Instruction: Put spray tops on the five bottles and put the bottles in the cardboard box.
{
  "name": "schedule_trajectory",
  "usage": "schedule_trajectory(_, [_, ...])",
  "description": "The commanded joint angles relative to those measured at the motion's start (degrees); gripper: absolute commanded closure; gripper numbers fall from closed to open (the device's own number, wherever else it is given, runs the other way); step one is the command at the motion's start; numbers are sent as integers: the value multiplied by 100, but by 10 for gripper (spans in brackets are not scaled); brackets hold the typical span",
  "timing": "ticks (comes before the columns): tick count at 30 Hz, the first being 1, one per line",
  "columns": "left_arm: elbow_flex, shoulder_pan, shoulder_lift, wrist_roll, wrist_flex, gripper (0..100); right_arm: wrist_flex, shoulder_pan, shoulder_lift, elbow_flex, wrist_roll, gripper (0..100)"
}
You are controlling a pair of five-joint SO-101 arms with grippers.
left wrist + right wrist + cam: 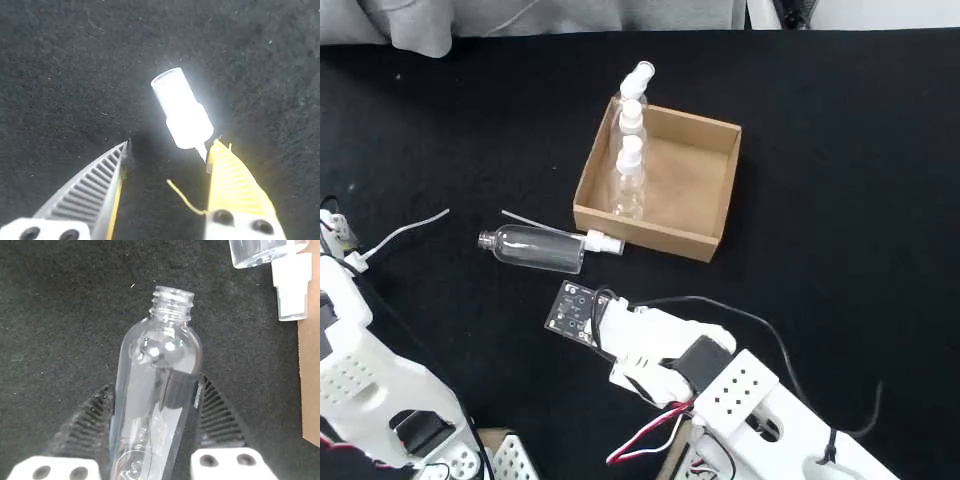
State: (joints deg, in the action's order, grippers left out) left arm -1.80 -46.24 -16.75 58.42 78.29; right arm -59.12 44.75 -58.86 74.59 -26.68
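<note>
My right gripper is shut on a clear bottle with an open threaded neck and no top. Beyond it a second clear bottle lies on its side on the black table. A loose white spray top with a long straw rests by that bottle's base, close to the cardboard box. Three capped bottles stand inside the box along one wall. My left gripper is open just behind another white spray top that lies on the table, its straw end against the yellow fingertip.
The right arm stretches from the front edge toward the lying bottle. The left arm sits at the front left corner. Grey cloth lies along the back edge. Open black table surrounds the box to the right.
</note>
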Motion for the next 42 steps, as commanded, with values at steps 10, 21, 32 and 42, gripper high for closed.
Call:
schedule_trajectory(10, [-356, -251, -211, 255, -334, 764, 114, 114, -101, -22, -70, 917])
schedule_trajectory(21, [-611, -295, -923, 255, -484, 769, 114, 114, -101, -22, -70, 917])
schedule_trajectory(32, [-760, -338, -1152, 229, -484, 781, 114, 114, -101, -22, -70, 917])
schedule_trajectory(42, [-760, -338, -1152, 18, -448, 968, 114, 105, -101, -22, -70, 917])
